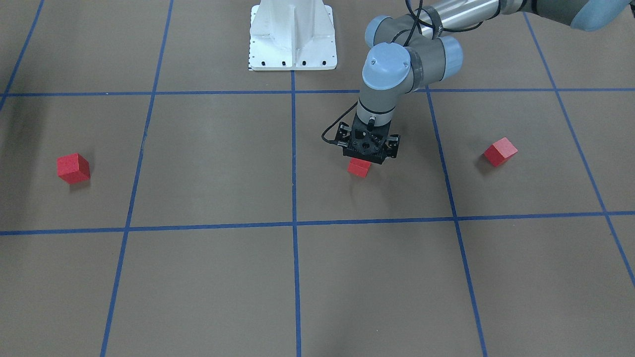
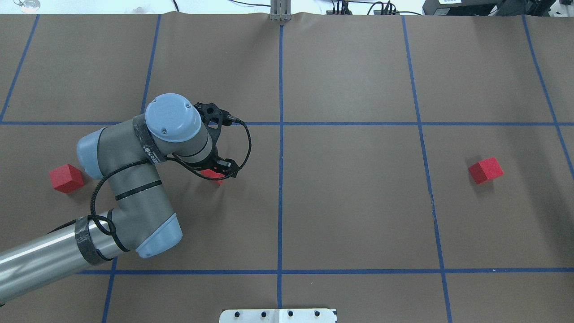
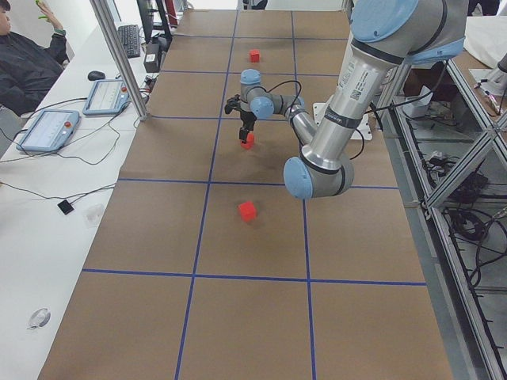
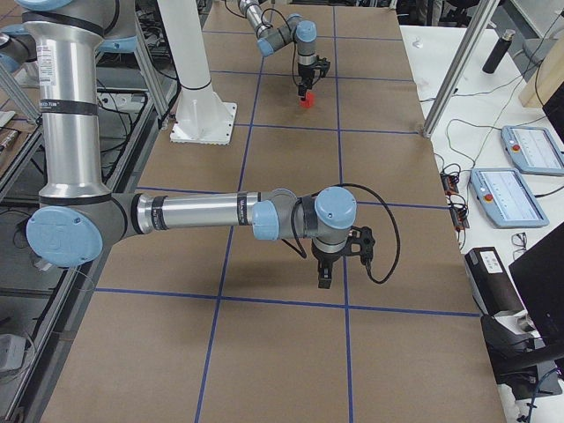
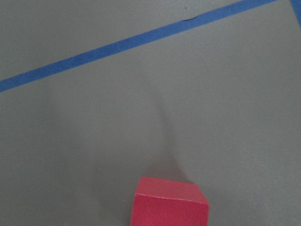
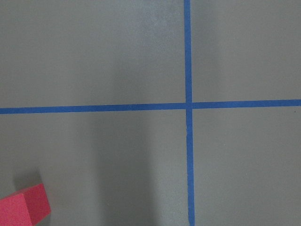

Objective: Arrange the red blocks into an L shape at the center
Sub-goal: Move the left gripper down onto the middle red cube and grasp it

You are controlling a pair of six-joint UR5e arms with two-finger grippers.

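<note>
While the left gripper (image 1: 366,157) hangs right over the middle red block (image 1: 358,168), jaw state not tellable, you've got the center (image 2: 281,123) at 3 o'clock from it in the overhead view.

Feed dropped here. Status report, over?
Left gripper over middle red block, grip unclear. Right gripper above table, state unclear. Other two blocks apart, untouched. Nothing blocking.

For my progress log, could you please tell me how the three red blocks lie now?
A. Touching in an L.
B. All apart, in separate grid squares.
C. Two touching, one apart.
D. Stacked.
B: one red block lies alone in its square, another sits just under the left gripper, and the third lies alone too; none touch.
</note>
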